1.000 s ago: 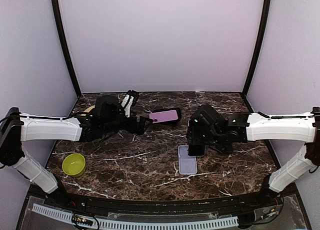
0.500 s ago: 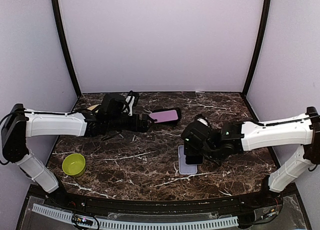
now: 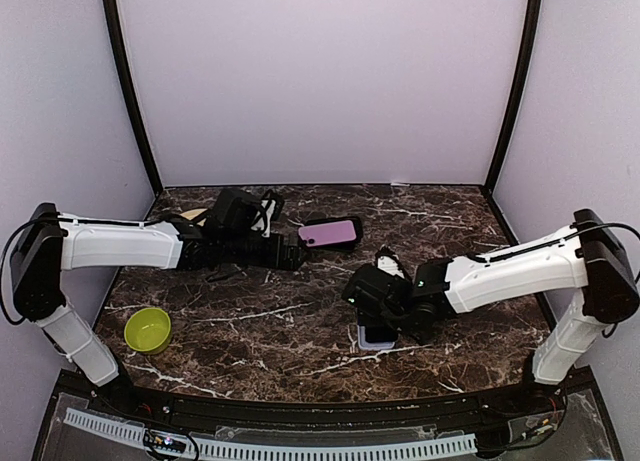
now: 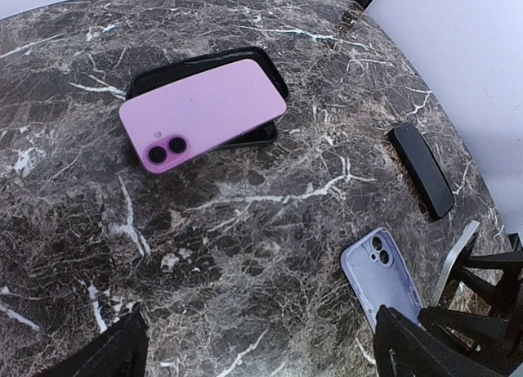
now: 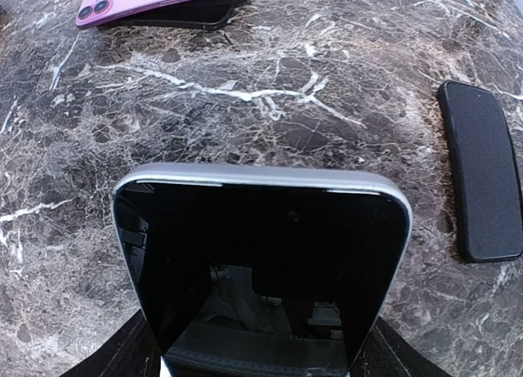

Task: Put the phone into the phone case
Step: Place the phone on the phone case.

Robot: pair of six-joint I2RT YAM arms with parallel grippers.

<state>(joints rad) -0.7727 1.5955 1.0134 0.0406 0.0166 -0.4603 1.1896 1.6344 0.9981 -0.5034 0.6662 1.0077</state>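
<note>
My right gripper (image 5: 261, 352) is shut on the phone (image 5: 261, 246), gripping it across its width; its black screen and pale rim fill the right wrist view. In the top view the right gripper (image 3: 385, 306) hangs low over the lavender phone case (image 3: 373, 335), covering most of it. The left wrist view shows that phone case (image 4: 380, 272) lying flat, inside up, camera cut-out toward the back. My left gripper (image 4: 261, 348) is open and holds nothing; it hovers left of a pink phone (image 3: 332, 231).
The pink phone (image 4: 204, 109) lies camera-side up on a black case (image 4: 265, 134) at the back centre. A black slab (image 5: 484, 181) lies on the marble to the right. A green bowl (image 3: 147, 329) stands at the front left.
My right arm has swung forward and left, bringing the phone low over the lavender case. My left arm has barely moved, only sinking and turning a little. Both grippers keep the same opening.
</note>
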